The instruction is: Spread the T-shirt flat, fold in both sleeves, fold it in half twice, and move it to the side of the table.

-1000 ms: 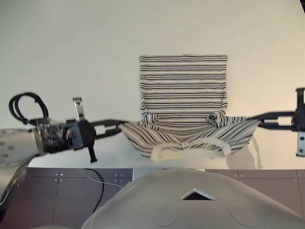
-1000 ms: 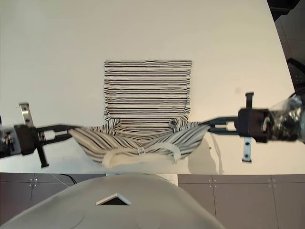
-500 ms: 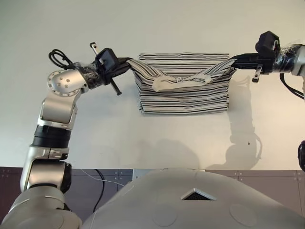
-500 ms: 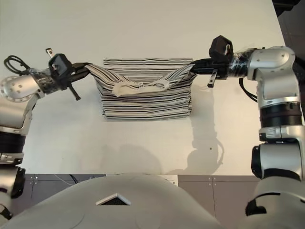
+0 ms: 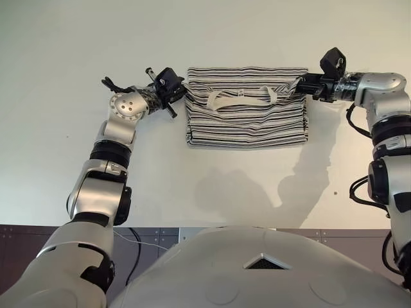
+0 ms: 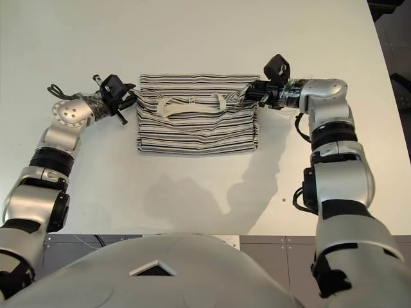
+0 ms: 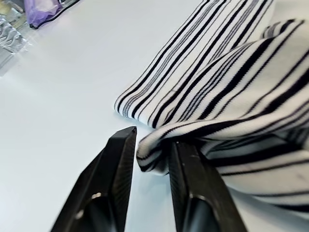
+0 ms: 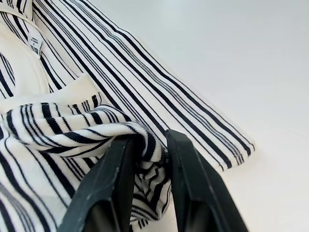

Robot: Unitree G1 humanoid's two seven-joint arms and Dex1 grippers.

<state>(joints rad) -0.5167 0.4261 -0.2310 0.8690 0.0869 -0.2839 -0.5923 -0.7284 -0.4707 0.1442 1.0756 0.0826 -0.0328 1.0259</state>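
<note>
The black-and-white striped T-shirt (image 5: 247, 122) lies folded in half as a rectangle on the white table (image 5: 192, 186), toward its far middle. Its cream collar (image 5: 241, 97) faces up near the far edge. My left gripper (image 5: 182, 88) is at the shirt's far left corner, opening on a bunched fold of the top layer (image 7: 154, 152). At the far right corner my right gripper (image 5: 297, 86) is likewise opening on a bunched fold of striped cloth (image 8: 140, 140). Both grippers are low, close to the tabletop.
Bare white tabletop surrounds the shirt on all sides, wide to the left and toward me. The table's near edge (image 5: 160, 226) meets dark floor. Its right edge (image 6: 380, 64) runs beside my right arm. A clear bag (image 7: 41, 9) lies off in the left wrist view.
Both grippers carried the collar edge from the near side up and over to the far edge. The shirt went from half-lifted to folded in half, and the grippers sank toward the table.
</note>
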